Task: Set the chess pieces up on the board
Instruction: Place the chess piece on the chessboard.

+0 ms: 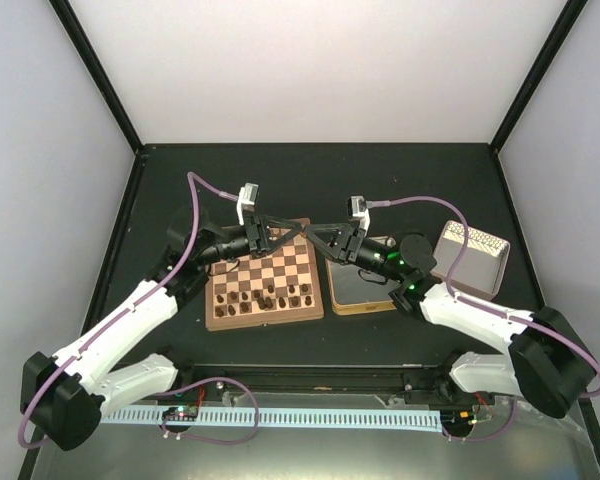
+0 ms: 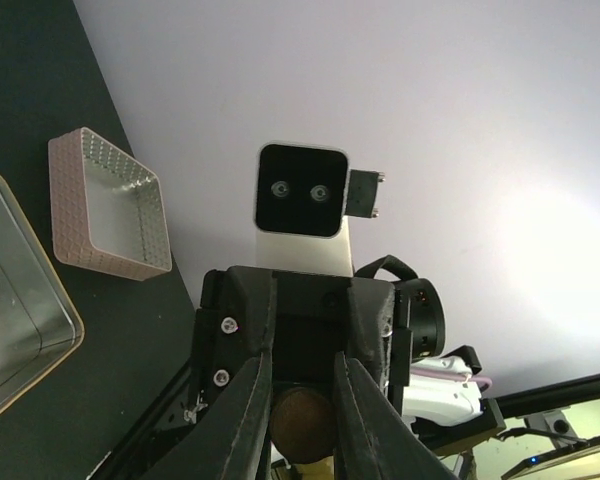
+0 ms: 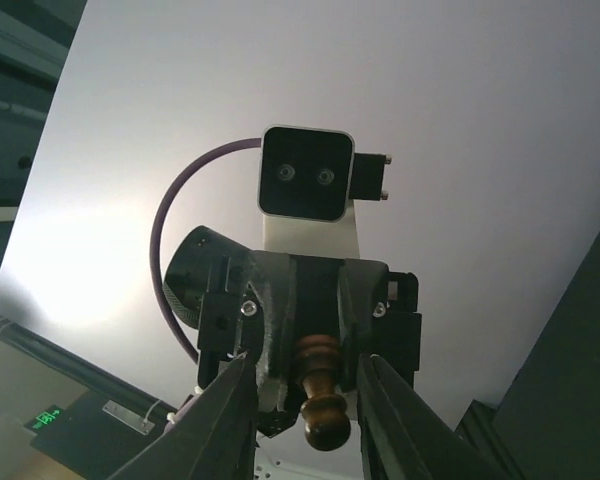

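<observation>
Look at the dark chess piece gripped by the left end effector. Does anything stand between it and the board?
Nothing visible lies between the chess piece and the board beneath. But the right end effector meets the left end effector head-on, its fingers flanking the piece.

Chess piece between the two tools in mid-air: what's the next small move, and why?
Probably close the right tool on the chess piece: in the right wrist view its fingers flank the piece with gaps on both sides, while the left tool clamps it. The left should let go only after that.
</observation>
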